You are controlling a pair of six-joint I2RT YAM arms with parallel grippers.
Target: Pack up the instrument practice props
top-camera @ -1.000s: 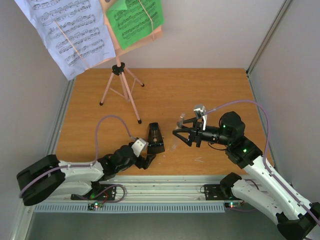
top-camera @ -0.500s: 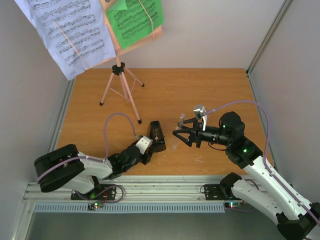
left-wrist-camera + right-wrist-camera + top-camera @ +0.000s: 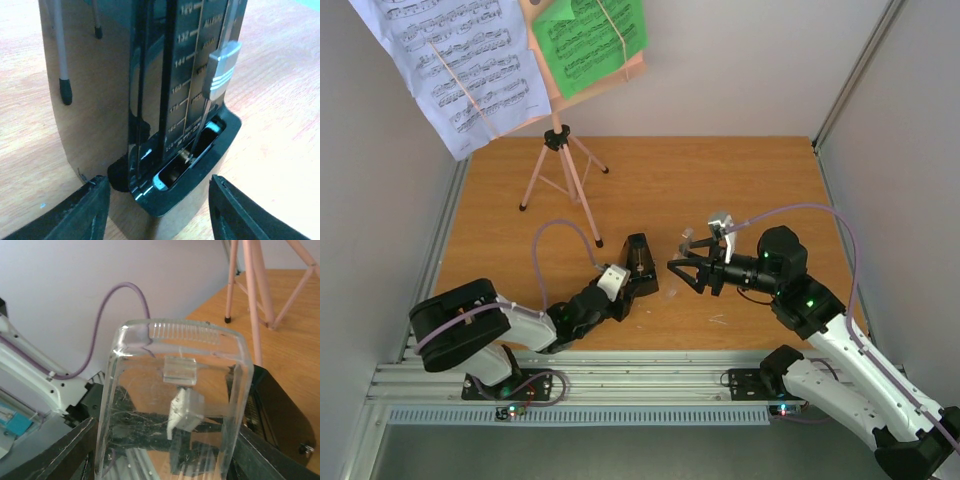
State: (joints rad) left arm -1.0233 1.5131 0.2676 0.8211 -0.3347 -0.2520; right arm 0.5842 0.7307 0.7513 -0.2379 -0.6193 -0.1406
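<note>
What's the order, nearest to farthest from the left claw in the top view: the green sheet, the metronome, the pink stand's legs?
1. Metronome, right at the left claw, between its fingers.
2. Pink stand's legs, farther back and to the left.
3. Green sheet, up top on the stand, farthest back.

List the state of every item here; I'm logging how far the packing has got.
Music stand: upright, legs spread, not folded.
White sheet: on the stand, under a band.
Green sheet: on the stand, under a band.
Metronome: upright, uncovered, left gripper part open around its base.
Clear cover: off the metronome, held by the right gripper.
</note>
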